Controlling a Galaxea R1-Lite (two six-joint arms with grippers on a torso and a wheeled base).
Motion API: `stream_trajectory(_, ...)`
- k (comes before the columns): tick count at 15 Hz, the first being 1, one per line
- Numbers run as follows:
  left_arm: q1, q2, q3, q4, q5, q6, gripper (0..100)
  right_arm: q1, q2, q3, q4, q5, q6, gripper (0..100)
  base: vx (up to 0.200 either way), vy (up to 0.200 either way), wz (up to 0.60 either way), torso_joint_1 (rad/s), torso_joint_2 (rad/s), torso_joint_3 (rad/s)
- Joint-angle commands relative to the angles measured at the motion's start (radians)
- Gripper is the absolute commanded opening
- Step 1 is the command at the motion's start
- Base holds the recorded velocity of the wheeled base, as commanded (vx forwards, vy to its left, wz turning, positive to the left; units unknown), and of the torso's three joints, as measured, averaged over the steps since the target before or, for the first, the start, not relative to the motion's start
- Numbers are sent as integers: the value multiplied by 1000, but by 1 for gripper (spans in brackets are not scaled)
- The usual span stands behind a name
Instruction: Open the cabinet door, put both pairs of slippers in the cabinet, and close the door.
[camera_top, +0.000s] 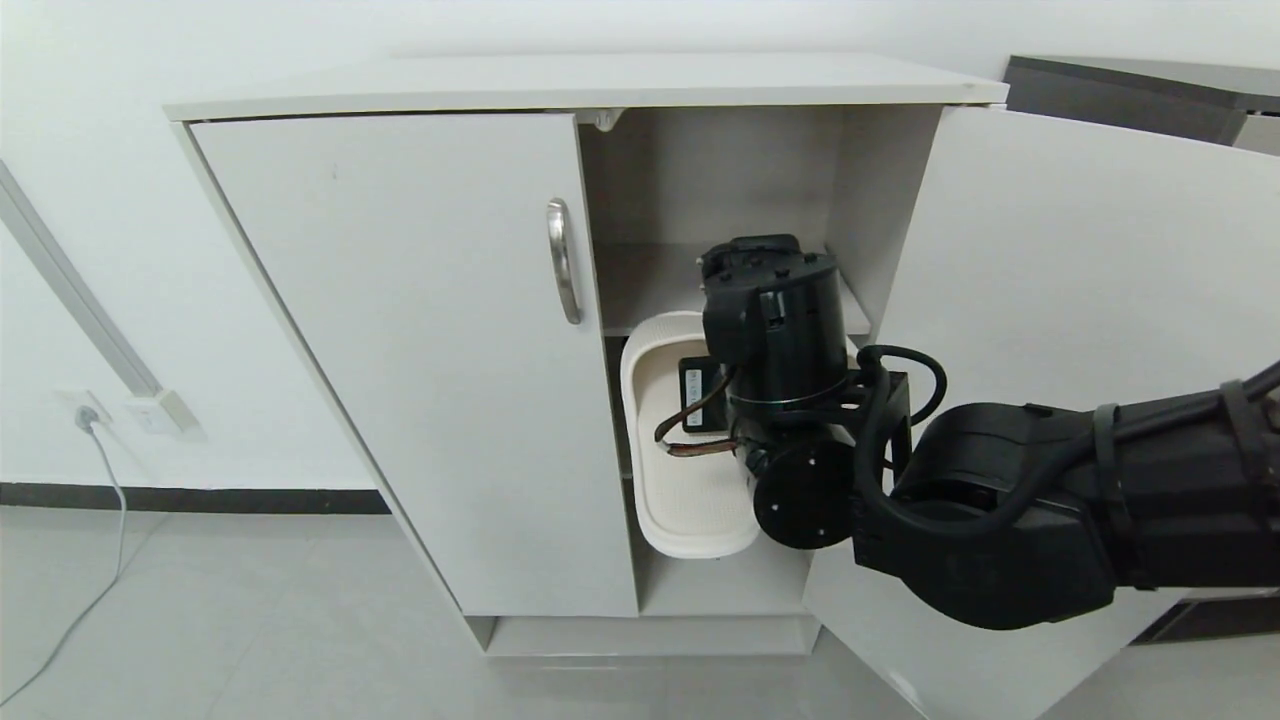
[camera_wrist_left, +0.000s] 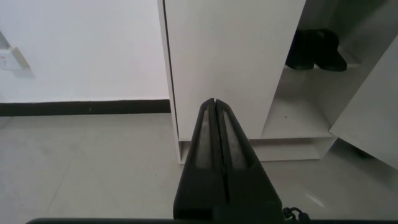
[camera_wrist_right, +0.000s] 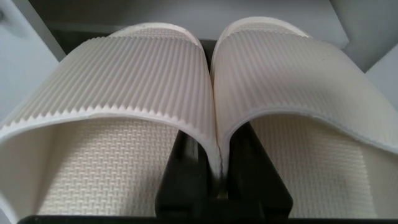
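Tool (camera_wrist_right: 214, 162) clamped on cream slippers (camera_wrist_right: 143, 87), nearly closed

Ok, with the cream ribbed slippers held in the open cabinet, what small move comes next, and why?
Probably ease the right gripper lower and deeper until the pair of cream ribbed rubber slippers rests on a shelf of the white cabinet. The gripper is shut on their inner edges and the pair hangs tilted at the opening; releasing now could drop them.

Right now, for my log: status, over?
Right gripper shut on white slippers, at the cabinet opening. Left gripper shut, empty. Dark slippers inside. Right door open.
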Motion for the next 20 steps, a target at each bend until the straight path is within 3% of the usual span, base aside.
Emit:
stream_trajectory(1, 0, 0, 0, 1, 1, 0, 0, -1, -2, 0, 0, 0, 0, 0, 200, 0, 0, 2, 2, 2)
stream_trajectory(6, 0, 0, 0, -1, 1, 0, 0, -3, 5, 1, -15, 0, 2, 0, 200, 0, 0, 5, 2, 4)
stream_trajectory(12, 0, 0, 0, -1, 1, 0, 0, -63, 52, -56, -44, 39, -44, 0, 0, 0, 0, 0, 0, 0)
stream_trajectory(20, 0, 0, 0, -1, 1, 0, 0, -125, 173, -310, 38, 75, -124, 0, 0, 0, 0, 0, 0, 0)
